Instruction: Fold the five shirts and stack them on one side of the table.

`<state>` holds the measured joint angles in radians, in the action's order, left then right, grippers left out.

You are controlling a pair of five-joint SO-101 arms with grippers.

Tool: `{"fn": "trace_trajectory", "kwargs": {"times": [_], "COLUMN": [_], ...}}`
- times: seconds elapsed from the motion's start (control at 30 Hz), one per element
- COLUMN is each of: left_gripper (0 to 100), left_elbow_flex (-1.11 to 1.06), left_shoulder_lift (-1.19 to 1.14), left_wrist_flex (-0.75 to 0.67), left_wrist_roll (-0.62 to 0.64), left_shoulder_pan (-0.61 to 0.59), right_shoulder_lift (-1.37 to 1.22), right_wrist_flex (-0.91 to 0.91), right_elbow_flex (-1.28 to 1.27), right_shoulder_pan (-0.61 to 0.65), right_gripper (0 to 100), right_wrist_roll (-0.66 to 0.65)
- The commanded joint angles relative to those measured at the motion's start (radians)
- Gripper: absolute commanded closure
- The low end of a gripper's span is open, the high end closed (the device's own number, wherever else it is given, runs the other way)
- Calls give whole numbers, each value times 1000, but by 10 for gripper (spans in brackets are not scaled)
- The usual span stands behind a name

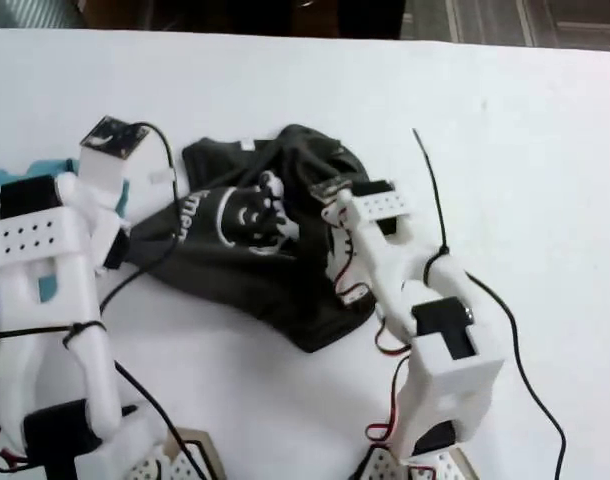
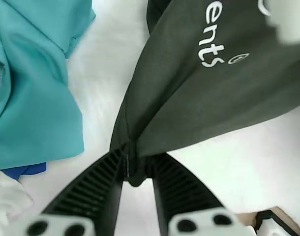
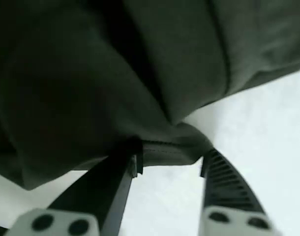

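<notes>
A black shirt [image 1: 255, 230] with white print lies crumpled in the middle of the white table [image 1: 525, 150]. My left gripper [image 2: 136, 172] is shut on a bunched edge of the black shirt [image 2: 209, 83], at the shirt's left end in the high view, where the left gripper [image 1: 123, 248] sits low. My right gripper [image 1: 330, 205] is over the shirt's right part. In its wrist view the right gripper [image 3: 172, 157] is open, with an edge of the black shirt [image 3: 115, 73] between its fingers, not yet pinched.
A teal shirt [image 2: 32, 98] lies at the table's left edge, under my left arm [image 1: 45, 250]. Blue cloth [image 2: 22, 170] and white cloth [image 2: 7, 201] lie beside it. Black cables [image 1: 435, 210] trail from both arms. The table's right half is bare.
</notes>
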<state>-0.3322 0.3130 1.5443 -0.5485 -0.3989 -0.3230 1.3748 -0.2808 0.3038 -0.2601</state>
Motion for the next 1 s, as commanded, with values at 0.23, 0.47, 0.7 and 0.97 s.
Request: {"fn": "trace_trajectory", "kwargs": {"times": [0.23,0.47,0.7,0.97], "left_gripper": [976,976,976,976], "left_elbow_flex": [12,176,280,220], "left_shoulder_lift": [43,43,38,35], "left_wrist_flex": [-15,-20,-12,-55], "left_wrist_roll": [3,17,117,164], "left_shoulder_pan": [-12,-5,158,374], "right_shoulder_lift": [229,624,839,854], "right_wrist_flex": [5,4,1,-44], "right_elbow_flex": [55,55,54,-11], "right_shoulder_pan": [-90,-202,-343,-489], "right_gripper": [979,979,979,978], "right_wrist_roll": [-2,-80,-137,-129]}}
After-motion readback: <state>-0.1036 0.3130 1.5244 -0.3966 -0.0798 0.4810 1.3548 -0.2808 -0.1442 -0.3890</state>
